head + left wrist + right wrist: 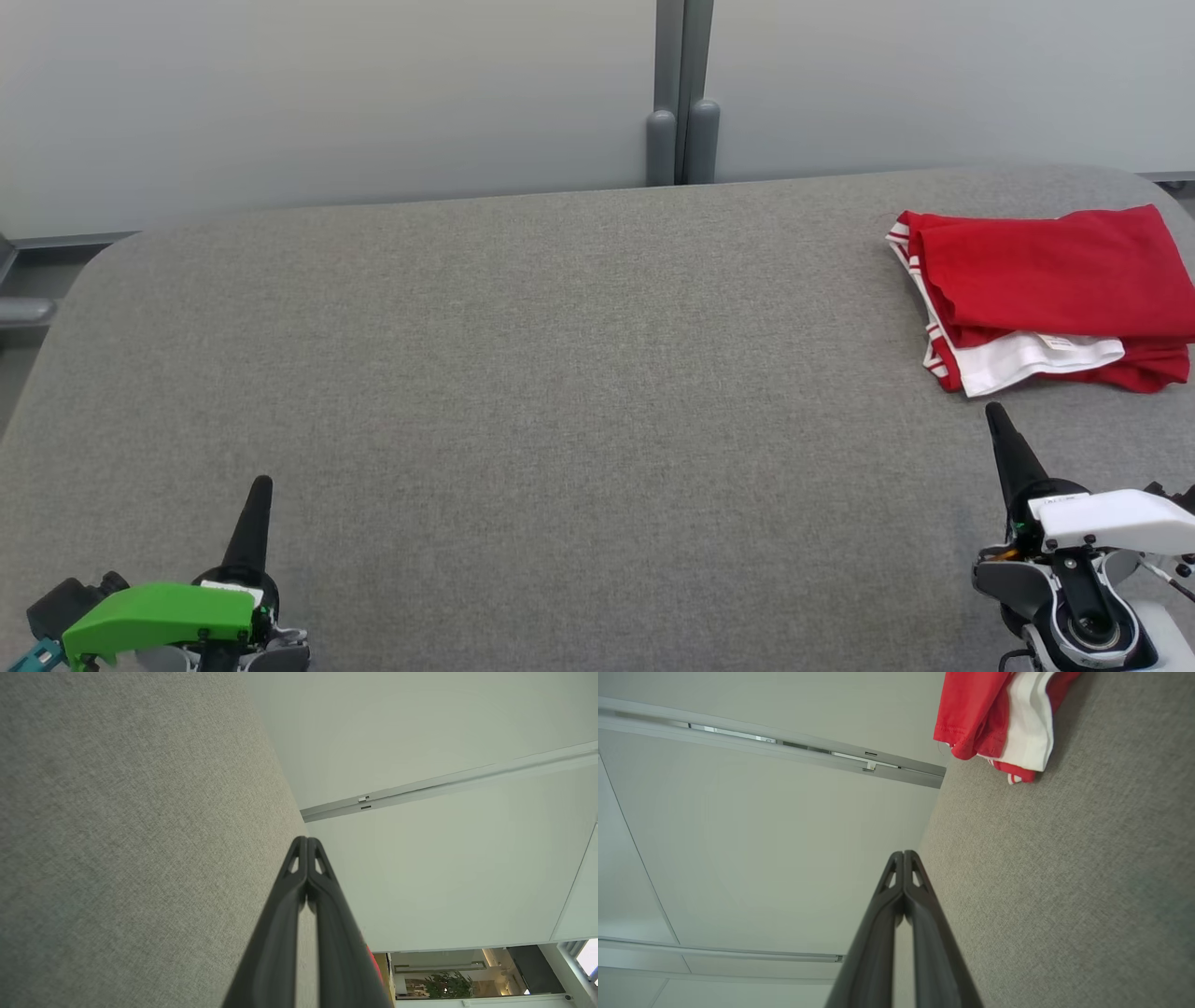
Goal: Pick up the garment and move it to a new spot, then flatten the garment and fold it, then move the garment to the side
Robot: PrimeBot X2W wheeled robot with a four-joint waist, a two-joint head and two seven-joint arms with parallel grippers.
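Observation:
A red garment (1046, 280) with white trim lies folded at the far right of the grey table (560, 373), running off the head view's right edge. Its red and white edge (994, 718) also shows at the top of the right wrist view. My right gripper (995, 415) is shut with nothing in it, its tip a short way in front of the garment's near edge and apart from it. At the lower left, far from the garment, my left gripper (261, 485) is also shut and empty. In both wrist views the fingertips (307, 841) (903, 855) meet.
Pale wall panels (327, 93) with a grey vertical post (681, 93) stand behind the table's far edge. The table's corners are rounded. A sliver of red (373, 961) shows beside my left fingers in the left wrist view.

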